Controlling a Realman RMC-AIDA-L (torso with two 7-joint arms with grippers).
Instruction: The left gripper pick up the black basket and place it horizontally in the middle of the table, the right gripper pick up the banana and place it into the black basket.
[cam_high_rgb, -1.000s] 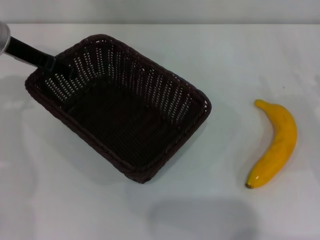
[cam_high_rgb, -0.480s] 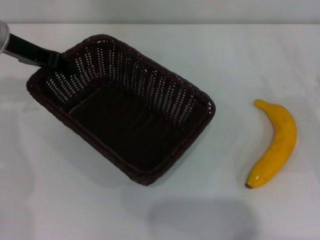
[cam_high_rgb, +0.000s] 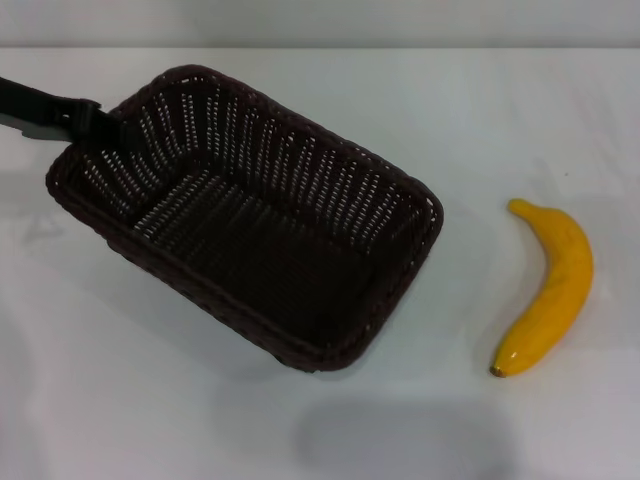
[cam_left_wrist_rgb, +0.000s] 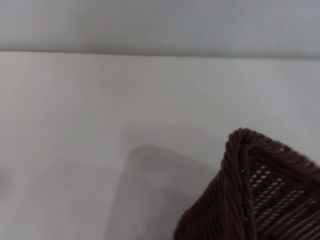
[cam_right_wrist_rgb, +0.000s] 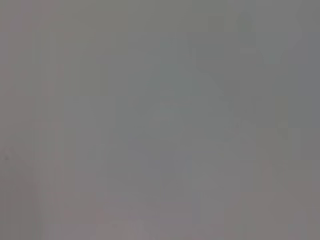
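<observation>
The black basket (cam_high_rgb: 250, 215) is tilted, its left end raised off the white table (cam_high_rgb: 330, 430), lying diagonally from upper left to lower right. My left gripper (cam_high_rgb: 92, 125) comes in from the left edge and is shut on the basket's left rim. A corner of the basket (cam_left_wrist_rgb: 260, 190) also shows in the left wrist view. The yellow banana (cam_high_rgb: 548, 287) lies on the table to the right of the basket, apart from it, dark tip toward the front. My right gripper is out of view; the right wrist view shows only a blank grey surface.
The table's far edge (cam_high_rgb: 400, 47) runs along the top of the head view. A faint grey shadow (cam_high_rgb: 400, 435) lies on the table in front of the basket and banana.
The basket has shifted right and turned a little, with its left end lifted by the left gripper, which has moved left and slightly up. The banana has not moved.
</observation>
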